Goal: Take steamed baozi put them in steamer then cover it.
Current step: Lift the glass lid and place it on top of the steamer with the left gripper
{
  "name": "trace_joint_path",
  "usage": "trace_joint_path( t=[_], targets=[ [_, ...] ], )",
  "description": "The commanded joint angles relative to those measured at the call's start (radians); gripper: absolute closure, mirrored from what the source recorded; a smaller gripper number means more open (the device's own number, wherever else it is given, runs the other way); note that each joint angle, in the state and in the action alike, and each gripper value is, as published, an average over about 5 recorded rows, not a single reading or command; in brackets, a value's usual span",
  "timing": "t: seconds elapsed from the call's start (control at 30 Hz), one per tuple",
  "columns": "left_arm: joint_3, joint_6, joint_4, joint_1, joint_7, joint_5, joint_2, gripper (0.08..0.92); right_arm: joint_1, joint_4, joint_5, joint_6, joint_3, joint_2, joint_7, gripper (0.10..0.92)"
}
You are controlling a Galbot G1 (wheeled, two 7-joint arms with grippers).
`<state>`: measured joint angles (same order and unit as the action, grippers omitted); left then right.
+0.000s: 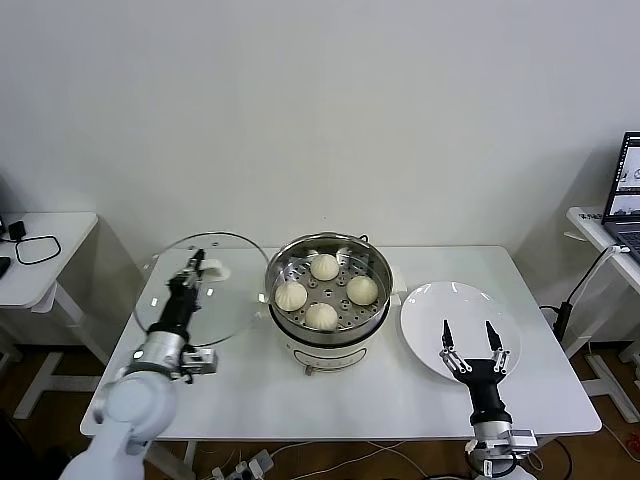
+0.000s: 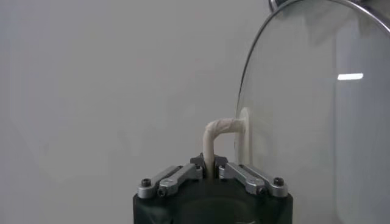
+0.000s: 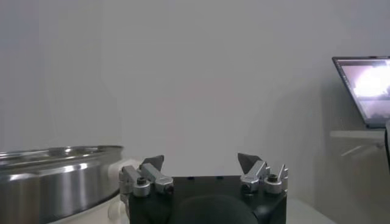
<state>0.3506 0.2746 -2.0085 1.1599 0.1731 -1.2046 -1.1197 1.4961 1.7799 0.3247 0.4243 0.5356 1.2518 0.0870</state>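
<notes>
The steamer (image 1: 330,318) stands at the table's middle with several cream-white baozi (image 1: 324,267) on its perforated tray. Its steel wall also shows in the right wrist view (image 3: 55,176). My left gripper (image 1: 195,263) is shut on the white handle (image 2: 214,135) of the round glass lid (image 1: 185,300) and holds the lid tilted on edge in the air, left of the steamer. In the left wrist view the lid (image 2: 304,109) stands upright beside the gripper (image 2: 209,167). My right gripper (image 1: 469,332) is open and empty above the white plate (image 1: 430,315); it also shows in the right wrist view (image 3: 201,163).
A side table (image 1: 40,255) with a black cable stands at far left. A laptop (image 1: 628,195) sits on a stand at far right and shows in the right wrist view (image 3: 364,91). The white table (image 1: 300,400) has bare surface in front.
</notes>
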Motion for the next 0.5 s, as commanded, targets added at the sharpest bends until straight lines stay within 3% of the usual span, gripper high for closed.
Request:
trace_joint_path(
  t=[0.03, 0.5],
  targets=[
    [-0.381, 0.255, -0.062, -0.187, 0.178, -0.064, -0.003, 0.81, 0.009, -0.003, -0.01, 0.001, 0.0, 0.003, 0.0, 0.203],
    [-0.568, 0.278, 0.101, -0.371, 0.132, -0.03, -0.135, 0.81, 0.023, -0.001, -0.039, 0.001, 0.006, 0.019, 0.003, 0.203]
  ],
)
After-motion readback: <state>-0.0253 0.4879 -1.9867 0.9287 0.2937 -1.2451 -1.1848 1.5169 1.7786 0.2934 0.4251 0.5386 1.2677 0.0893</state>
